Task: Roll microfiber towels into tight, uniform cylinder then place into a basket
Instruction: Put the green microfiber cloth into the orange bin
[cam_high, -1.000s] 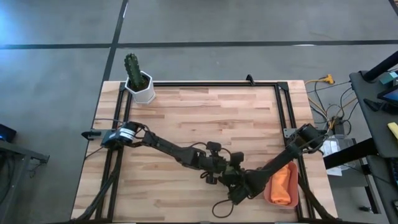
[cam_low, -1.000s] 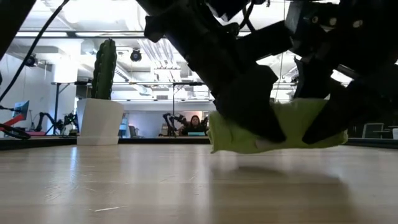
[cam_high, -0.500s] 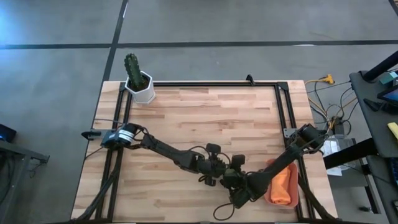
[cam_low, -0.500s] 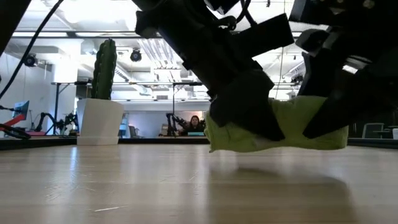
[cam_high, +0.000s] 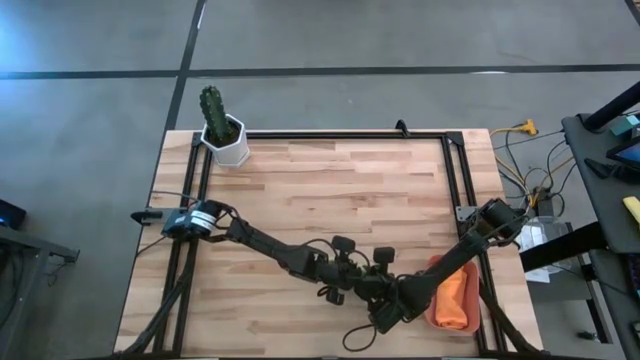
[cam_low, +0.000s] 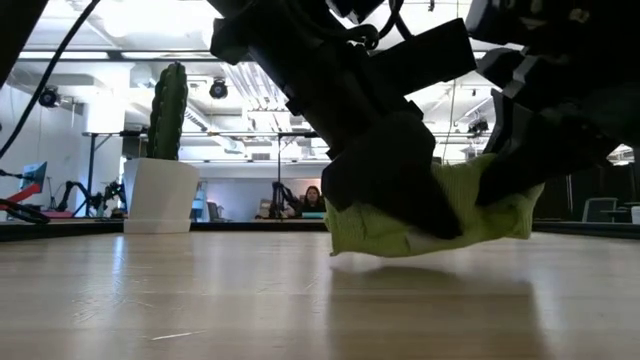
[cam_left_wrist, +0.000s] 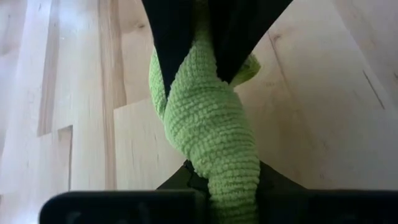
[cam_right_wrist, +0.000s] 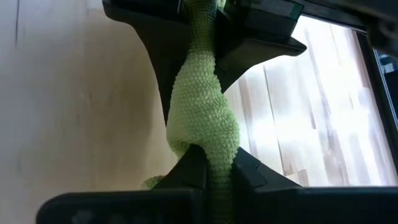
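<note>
The lime green towel (cam_low: 470, 215) is a twisted roll held between both grippers near the table's front edge, right of the middle, just above the wood. My left gripper (cam_low: 400, 200) is shut on its left part. My right gripper (cam_low: 510, 170) is shut on its right part. In each wrist view the green towel (cam_left_wrist: 211, 124) (cam_right_wrist: 202, 112) runs from that arm's own fingers to the other arm's. The orange towel (cam_high: 455, 295) lies rolled in the terracotta basket (cam_high: 432, 318) at the front right. My left gripper pinches the roll's left part (cam_left_wrist: 214, 165) between its two fingers, slanting down from the left. A short bunched end (cam_low: 345, 228) sticks out past the fingers. The roll is clear of the table and runs on to the other gripper. My right gripper pinches the roll's right part (cam_right_wrist: 214, 152) between its two fingers, slanting down from the right. The cloth is squeezed narrow there, and the end (cam_low: 525, 215) bulges out below. That end hangs clear of the wood.
A white pot with a cactus (cam_high: 225, 140) stands at the far left corner. A black frame (cam_high: 340, 135) runs along the table's edges. Bare wood (cam_high: 330, 190) lies across the middle and far side. The basket sits close to the right of both grippers.
My right gripper has shut on the roll's right part, which was broad and is now squeezed narrow and drawn in. The roll has sagged a little and stays clear of the table. My left gripper has kept its hold and shifted slightly toward the table's left.
</note>
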